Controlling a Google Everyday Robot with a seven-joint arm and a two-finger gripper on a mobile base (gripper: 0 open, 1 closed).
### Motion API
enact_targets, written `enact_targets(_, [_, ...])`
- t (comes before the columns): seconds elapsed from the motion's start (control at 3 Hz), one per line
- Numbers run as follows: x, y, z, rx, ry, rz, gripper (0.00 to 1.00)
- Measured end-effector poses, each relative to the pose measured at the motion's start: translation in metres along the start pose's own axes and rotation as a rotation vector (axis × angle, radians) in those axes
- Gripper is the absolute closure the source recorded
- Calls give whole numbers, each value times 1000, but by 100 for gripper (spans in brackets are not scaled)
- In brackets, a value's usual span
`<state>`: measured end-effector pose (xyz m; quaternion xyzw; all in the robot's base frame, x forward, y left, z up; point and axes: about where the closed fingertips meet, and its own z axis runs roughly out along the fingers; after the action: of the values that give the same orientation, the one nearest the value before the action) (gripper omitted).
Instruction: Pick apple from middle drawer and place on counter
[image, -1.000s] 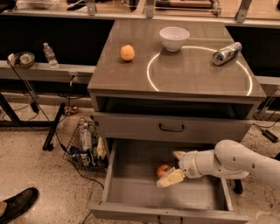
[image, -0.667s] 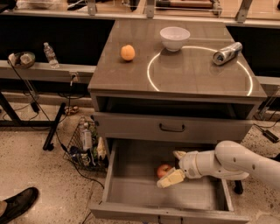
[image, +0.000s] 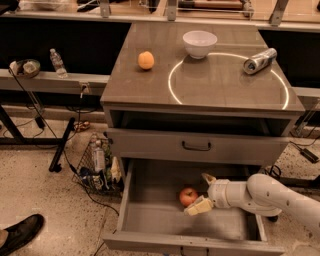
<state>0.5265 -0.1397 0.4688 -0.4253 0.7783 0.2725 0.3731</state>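
- The gripper has moved lower since the earlier frame; the apple keeps its place in the middle drawer
- Gripper: cream fingers spread wide, one above and one below the apple's right side; lower finger just beside or touching the fruit, cannot tell which; not closed on it
- Arm: smooth white rounded shell, entering from the right over the drawer's right wall
- Apple: round, red with a paler patch, resting on the drawer floor near the centre; no long axis; stem direction cannot be told
- Middle drawer: pulled out, matte grey box, flat bare floor, plain walls
- Counter: glossy grey-brown rectangle, thin bright white ring
- On the counter: white bowl at the ring's top, small orange fruit left of the ring, metal can lying on its side at right
- Closed drawer front above, with a black bow handle
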Motion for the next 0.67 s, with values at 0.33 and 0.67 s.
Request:
enact_targets(0.33, [21,-24,14,25,-16,-22,0])
enact_targets(0.67, [34,-38,37,25,-31,-30,0])
